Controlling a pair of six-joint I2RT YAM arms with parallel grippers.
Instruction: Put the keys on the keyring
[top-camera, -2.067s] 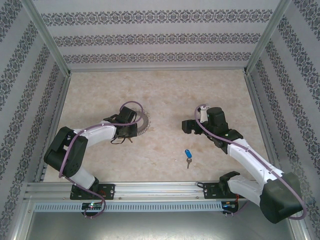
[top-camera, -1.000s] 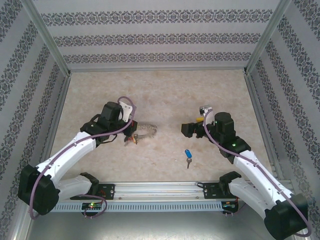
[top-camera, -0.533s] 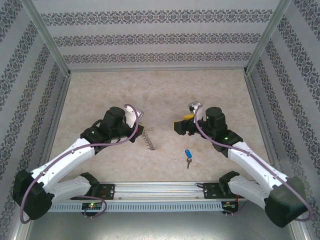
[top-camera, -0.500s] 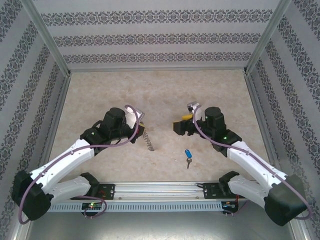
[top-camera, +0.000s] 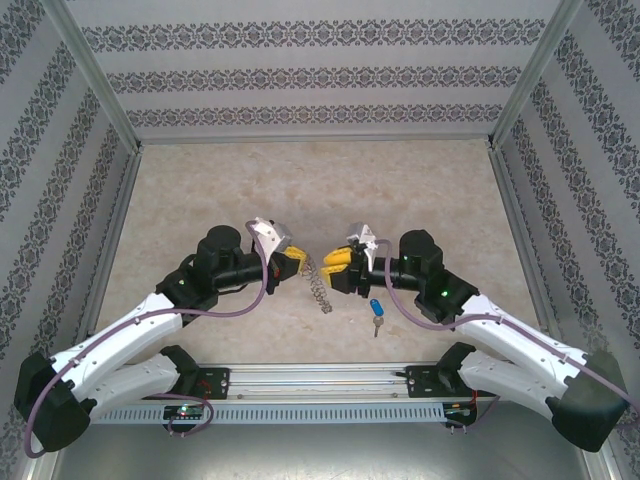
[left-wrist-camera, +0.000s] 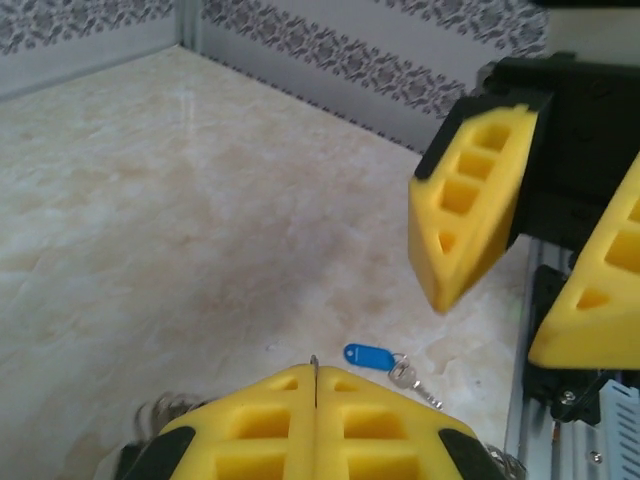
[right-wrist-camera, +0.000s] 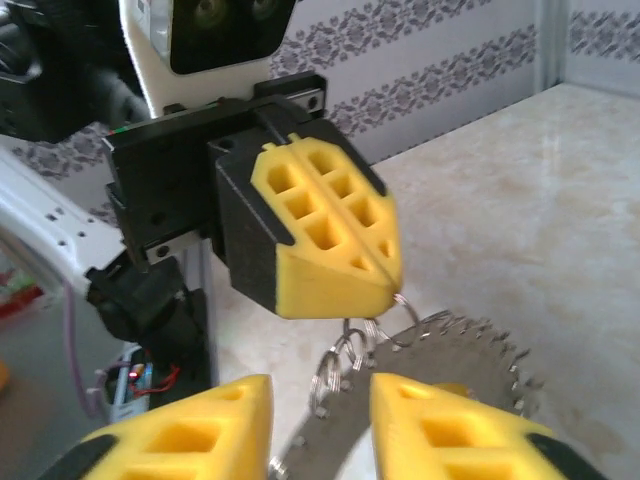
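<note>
My left gripper (top-camera: 292, 262) pinches the keyring (top-camera: 318, 286) by its rim, hanging mid-air. My right gripper (top-camera: 338, 270) is spread at its wire loops. Likely stiff, light, slick: grip the flat rim. Blue key (top-camera: 376, 307) lies on the table (top-camera: 200, 190).

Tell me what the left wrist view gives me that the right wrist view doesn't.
Left wrist view: the blue-capped key lying on the table, beyond the shut left gripper.
Right wrist view: the keyring, its grey face and looped rim plain, hanging from the left gripper and reaching down between the parted fingers of the right gripper.
Shared: both grippers, facing each other closely above the table.
</note>
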